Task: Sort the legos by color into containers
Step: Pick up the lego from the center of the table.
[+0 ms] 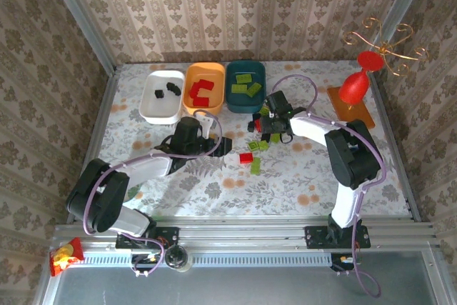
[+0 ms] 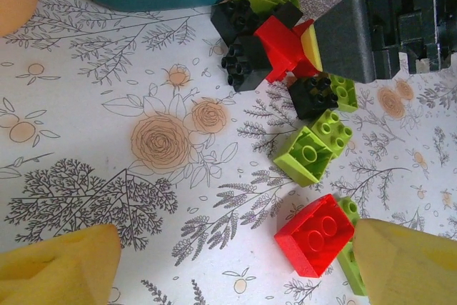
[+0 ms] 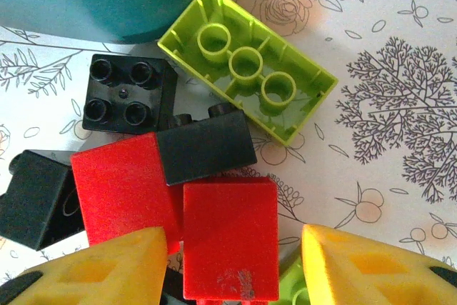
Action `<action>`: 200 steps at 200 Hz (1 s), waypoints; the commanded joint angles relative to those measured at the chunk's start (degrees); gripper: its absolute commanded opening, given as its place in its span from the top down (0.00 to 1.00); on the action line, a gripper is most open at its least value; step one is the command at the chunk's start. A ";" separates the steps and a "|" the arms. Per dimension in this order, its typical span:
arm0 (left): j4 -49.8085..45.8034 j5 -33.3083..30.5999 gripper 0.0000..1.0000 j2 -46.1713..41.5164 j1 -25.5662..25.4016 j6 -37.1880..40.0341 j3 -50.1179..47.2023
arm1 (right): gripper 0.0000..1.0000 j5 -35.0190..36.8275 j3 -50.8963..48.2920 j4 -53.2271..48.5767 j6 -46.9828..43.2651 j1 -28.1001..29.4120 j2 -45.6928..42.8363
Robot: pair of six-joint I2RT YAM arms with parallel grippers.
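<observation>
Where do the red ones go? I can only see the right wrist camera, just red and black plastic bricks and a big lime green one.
Observer: The top camera shows a shallow orange plastic tray with red plastic bricks in it.
Operator: And where do the black ones go?
Observer: Left of the orange one is a shallow white plastic tray holding black plastic bricks.
Operator: What's the other arm doing?
Observer: The left gripper is open, with a square red plastic brick right beside one yellow finger.
</observation>
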 commanded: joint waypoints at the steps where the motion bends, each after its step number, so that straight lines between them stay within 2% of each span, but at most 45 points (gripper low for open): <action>1: -0.53 -0.58 0.14 -1.66 0.59 1.28 1.14 | 0.48 2.42 1.12 -2.64 -0.37 -0.34 1.59; 132: -0.84 -1.02 0.14 -0.46 1.01 0.78 1.33 | 0.53 0.93 -2.06 -2.08 -0.59 -2.56 -2.19; 172: -0.77 -0.93 0.14 -0.21 1.05 0.58 1.41 | 0.54 -0.48 -1.38 -1.11 -0.19 -2.75 0.30; 200: -0.92 -1.07 0.14 -0.43 1.10 0.58 1.33 | 0.59 -1.95 0.49 -0.45 -0.09 -2.97 2.75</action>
